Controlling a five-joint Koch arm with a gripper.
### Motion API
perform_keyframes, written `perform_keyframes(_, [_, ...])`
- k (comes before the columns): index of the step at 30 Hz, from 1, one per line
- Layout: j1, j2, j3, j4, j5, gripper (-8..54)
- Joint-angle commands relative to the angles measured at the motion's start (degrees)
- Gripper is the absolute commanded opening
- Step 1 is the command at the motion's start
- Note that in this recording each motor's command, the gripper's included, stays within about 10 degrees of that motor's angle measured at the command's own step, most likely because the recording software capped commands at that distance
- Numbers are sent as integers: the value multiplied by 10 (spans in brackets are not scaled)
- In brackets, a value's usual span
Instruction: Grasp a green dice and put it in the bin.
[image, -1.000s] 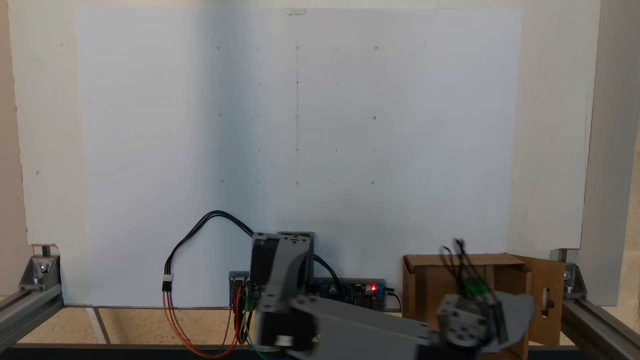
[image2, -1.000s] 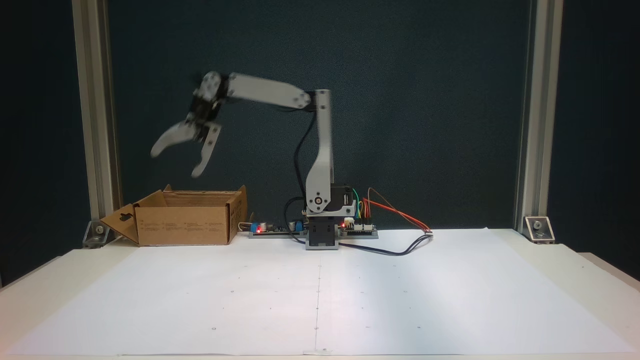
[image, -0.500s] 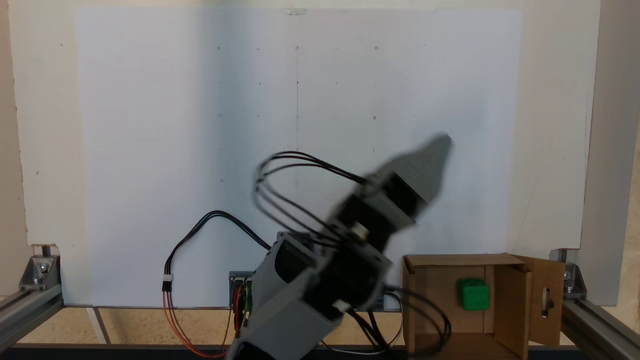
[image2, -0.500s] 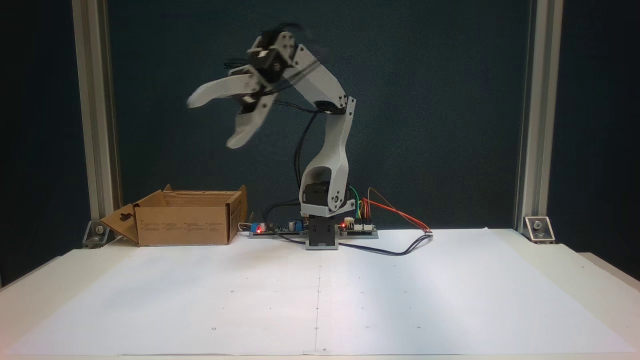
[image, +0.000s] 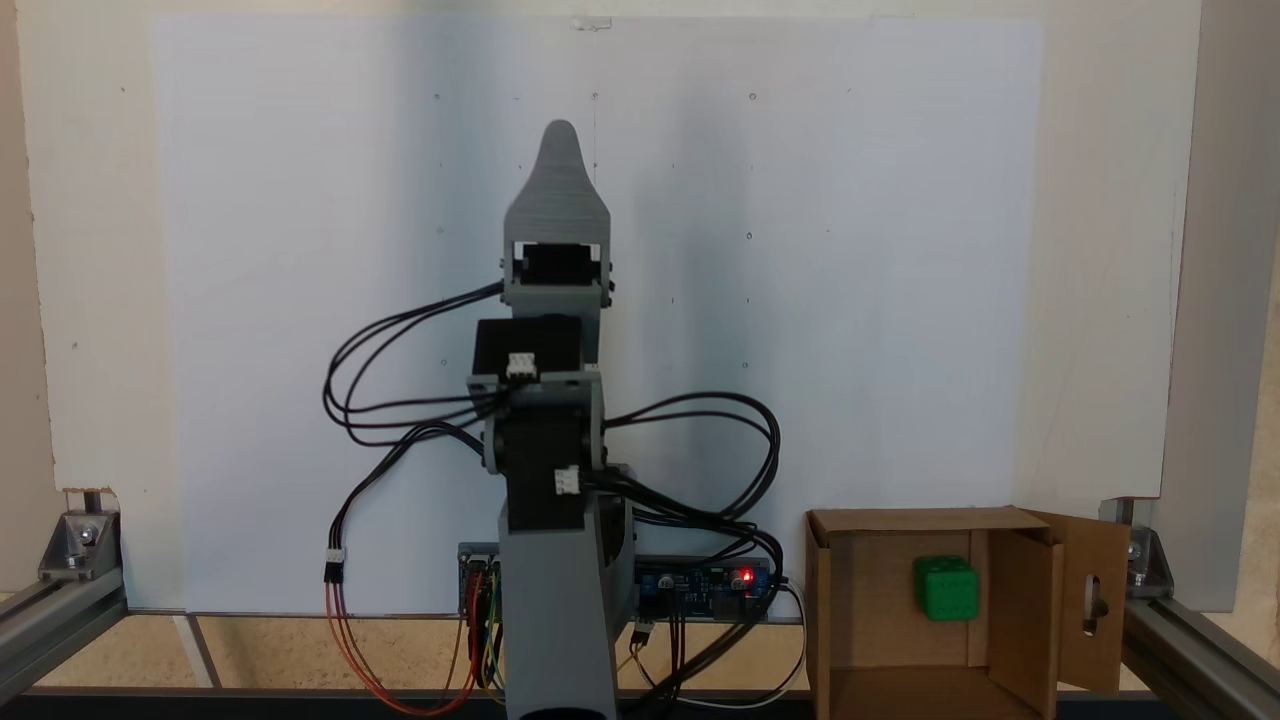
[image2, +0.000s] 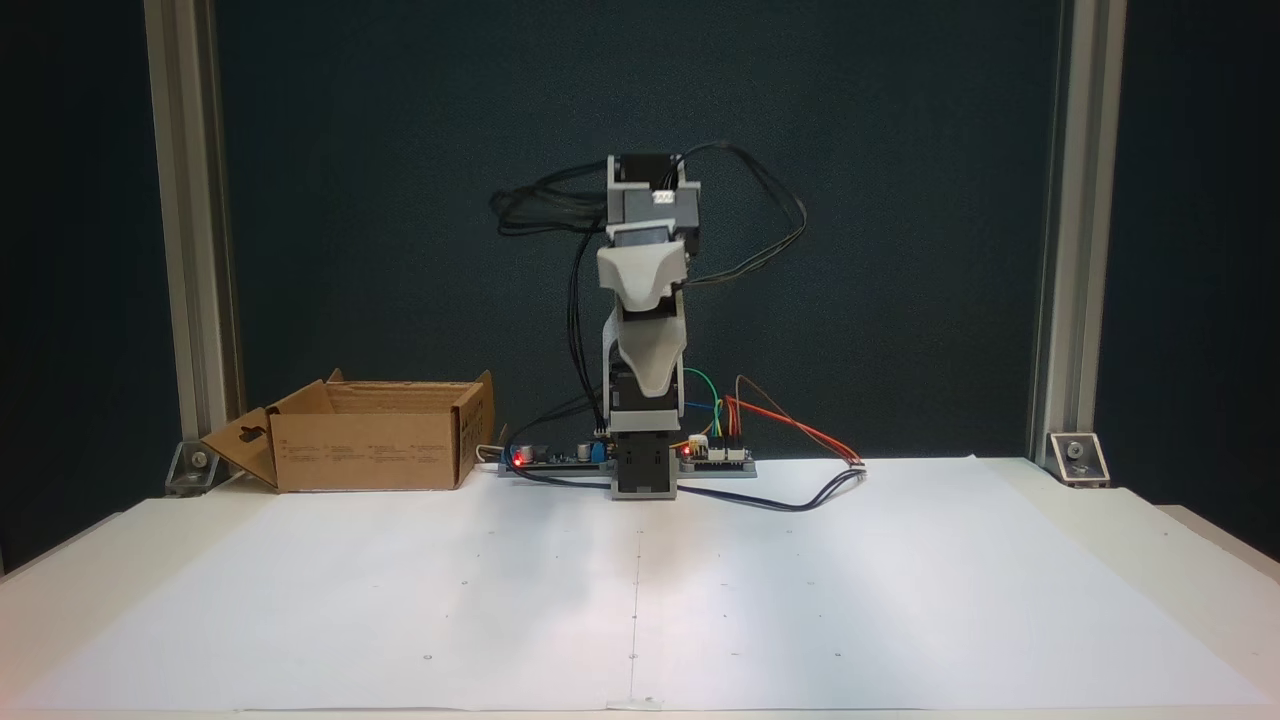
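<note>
The green dice lies inside the bin, a brown cardboard box with a slotted flap, at the lower right of a fixed view. In the other fixed view the bin stands at the left back of the table and its walls hide the dice. The arm stands folded over its base at the centre. My gripper faces that camera, well clear of the bin, with one jaw above the other and a gap between them, holding nothing. From above, the gripper shows its top jaw alone.
A white paper sheet with small dot marks covers the table. Circuit boards and loose cables lie around the arm's base. Aluminium posts stand at both back corners, with brackets near the bin.
The arm swung away from above the bin back to the centre and folded up. The dice, dropped a second ago, stays in the bin. The jaws remain apart.
</note>
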Motion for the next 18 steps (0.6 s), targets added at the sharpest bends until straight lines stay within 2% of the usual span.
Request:
perform_keyframes(1, [11, 37, 12, -83, 18, 434])
perform_keyframes(13, [50, 205, 207, -301, 18, 454])
perform_keyframes(18, [57, 219, 262, -399, 16, 456])
